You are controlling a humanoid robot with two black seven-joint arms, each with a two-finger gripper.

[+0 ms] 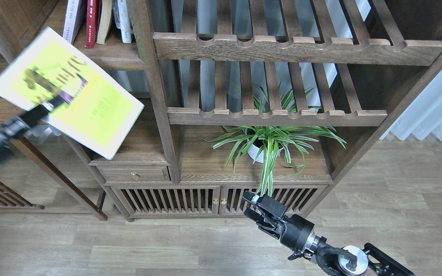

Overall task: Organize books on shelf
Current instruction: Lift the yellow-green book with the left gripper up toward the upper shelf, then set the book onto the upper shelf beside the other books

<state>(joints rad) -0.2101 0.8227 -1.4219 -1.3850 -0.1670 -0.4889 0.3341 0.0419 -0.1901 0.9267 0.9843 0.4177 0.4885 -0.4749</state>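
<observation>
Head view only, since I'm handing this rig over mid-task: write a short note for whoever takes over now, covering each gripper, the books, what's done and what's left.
Left gripper: shut on the yellow-green book, held tilted in the air in front of the cabinet's left side; the picture is blurred there.
Right gripper: open, holding nothing, low in front of the cabinet doors.
Shelf, upper left: several books already stand upright, among them a dark red book and a white book.
Done: those books are shelved.
Left: stand the yellow-green book on the shelf beside them.

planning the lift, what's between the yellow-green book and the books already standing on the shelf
The shelf board: in the head view, its front edge separates the yellow-green book, held by the left gripper, from the standing books.
</observation>
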